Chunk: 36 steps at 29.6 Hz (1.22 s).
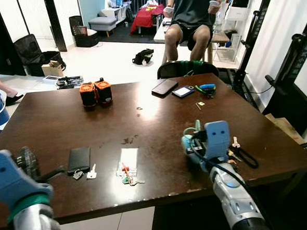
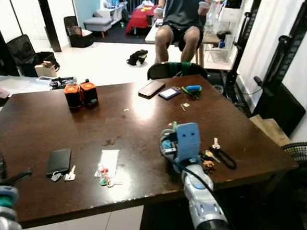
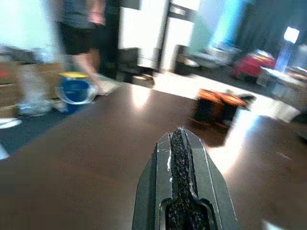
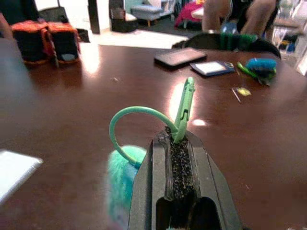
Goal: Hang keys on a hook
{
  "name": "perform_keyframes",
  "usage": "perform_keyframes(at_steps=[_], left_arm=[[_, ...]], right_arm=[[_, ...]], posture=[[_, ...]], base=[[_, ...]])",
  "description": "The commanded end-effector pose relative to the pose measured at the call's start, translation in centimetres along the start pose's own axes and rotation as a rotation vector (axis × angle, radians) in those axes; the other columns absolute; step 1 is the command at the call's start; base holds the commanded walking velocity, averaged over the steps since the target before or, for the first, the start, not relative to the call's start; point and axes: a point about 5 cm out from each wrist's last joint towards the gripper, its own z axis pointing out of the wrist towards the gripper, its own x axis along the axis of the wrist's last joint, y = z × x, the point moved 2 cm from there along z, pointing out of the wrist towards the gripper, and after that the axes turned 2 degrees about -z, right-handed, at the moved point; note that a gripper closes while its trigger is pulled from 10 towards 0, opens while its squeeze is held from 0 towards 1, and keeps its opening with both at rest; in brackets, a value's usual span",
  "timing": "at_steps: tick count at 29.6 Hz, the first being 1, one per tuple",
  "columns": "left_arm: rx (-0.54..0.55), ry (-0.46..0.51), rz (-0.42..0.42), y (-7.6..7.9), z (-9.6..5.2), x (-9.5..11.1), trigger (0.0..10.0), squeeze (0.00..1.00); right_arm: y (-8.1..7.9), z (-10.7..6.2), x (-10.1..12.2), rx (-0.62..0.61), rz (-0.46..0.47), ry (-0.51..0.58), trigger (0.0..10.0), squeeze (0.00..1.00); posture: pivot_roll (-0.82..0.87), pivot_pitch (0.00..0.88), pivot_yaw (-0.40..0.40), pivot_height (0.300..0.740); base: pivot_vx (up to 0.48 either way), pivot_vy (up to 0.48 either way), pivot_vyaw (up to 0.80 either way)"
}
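Treat as light and floppy: green keychain clip (image 4: 186, 100), thin green cord loop (image 4: 122, 115) and teal fluffy pom-pom (image 4: 122, 177), all one bunch; judged soft at the pom-pom, springy at the loop, rigid only at the clip; expect swing and twist under any quick wrist move; not fragile.

Take hold at the rigid clip, as at present; avoid the pom-pom (compressible, likely to slip out) and the cord (likely to roll between the pads); leave the loop free, since the loop is the part best suited to pass over a hook.

Right gripper (image 4: 178, 136): fingers closed tight on the base of the clip, clip standing up past the fingertips, loop arching to one side, pom-pom hanging beneath; held just above the table (image 1: 143, 110), over its near right part. Cannot tell whether metal keys hang from this bunch.

Left gripper (image 3: 180, 139): fingers pressed together, nothing between them; held low over the table's near left part.

Other keys on the table: a bunch with a black strap (image 1: 238, 152) at the near right edge, just beside the right gripper; a small key (image 1: 91, 173) beside a black phone (image 1: 78, 158) near the front edge; coloured keys at the foot of a white card (image 1: 128, 161) at the front centre.
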Motion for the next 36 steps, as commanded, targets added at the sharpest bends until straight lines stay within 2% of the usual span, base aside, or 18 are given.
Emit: perform_keyframes(at_steps=[1,5,10,16,22,24,36], left_arm=[[-0.009,-0.027,0.018,-0.2,-0.3,-0.4,10.0,0.0],[0.024,-0.013,0.039,-0.5,-0.4,-0.5,10.0,0.0],[0.033,-0.047,0.036,-1.1,-0.6,-1.2,10.0,0.0],[0.01,-0.077,0.06,-0.7,-0.6,-1.8,10.0,0.0],[0.003,-0.092,0.058,-0.3,-0.3,-2.2,10.0,0.0],[-0.002,-0.092,0.057,-0.1,-0.2,-2.3,10.0,0.0],[-0.001,-0.088,0.04,-0.3,-0.1,-2.0,10.0,0.0]], right_arm=[[-1.1,0.1,0.1,0.038,-0.025,0.012,10.0,0.0],[-2.0,0.0,-0.1,0.071,-0.039,0.012,10.0,0.0],[-3.2,-0.4,-1.1,0.14,-0.046,-0.034,10.0,0.0],[-3.6,-0.5,-1.5,0.172,-0.087,-0.034,10.0,0.0],[-4.1,-0.4,-1.5,0.193,-0.057,-0.039,10.0,0.0],[-4.1,-0.2,-1.5,0.185,-0.018,-0.05,10.0,0.0],[-4.8,0.0,-0.7,0.227,-0.002,-0.02,10.0,0.0]], posture=[[-0.08,0.031,0.08,0.74],[-0.07,0.033,0.076,0.74],[-0.07,0.036,0.063,0.74],[-0.07,0.039,0.061,0.74],[-0.07,0.042,0.06,0.74],[-0.07,0.042,0.06,0.74],[-0.07,0.044,0.058,0.74]], base=[[0.0,0.0,0.8],[0.0,0.0,0.8],[0.0,0.0,0.8],[0.0,0.0,0.8],[0.0,0.0,0.8],[0.0,0.0,0.8],[0.0,0.0,0.8]])
